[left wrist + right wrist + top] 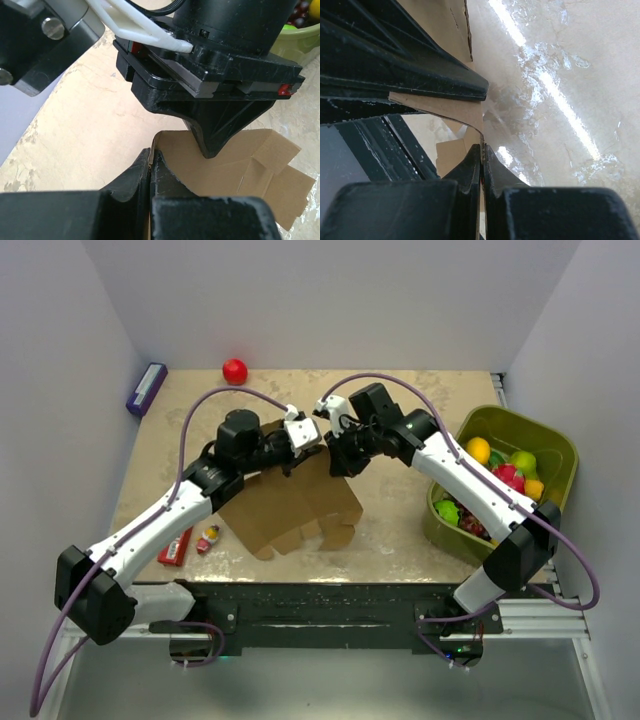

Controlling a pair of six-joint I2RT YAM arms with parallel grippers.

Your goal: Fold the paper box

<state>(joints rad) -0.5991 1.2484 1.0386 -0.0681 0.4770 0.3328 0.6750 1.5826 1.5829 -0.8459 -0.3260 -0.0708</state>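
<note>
paper box (300, 505), one, pinched by left end effector (151, 159) and right end effector (481, 151).

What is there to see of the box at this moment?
The box is a thin, plain brown cardboard sheet, die-cut, with creases and tabbed flaps, not yet folded into shape. Most of it hangs in the air above the middle of the table, tabs toward the arms' bases. Its far part is held where the arms meet: the left end effector looks shut on one edge, and the right end effector is shut on a flap close by.
</note>
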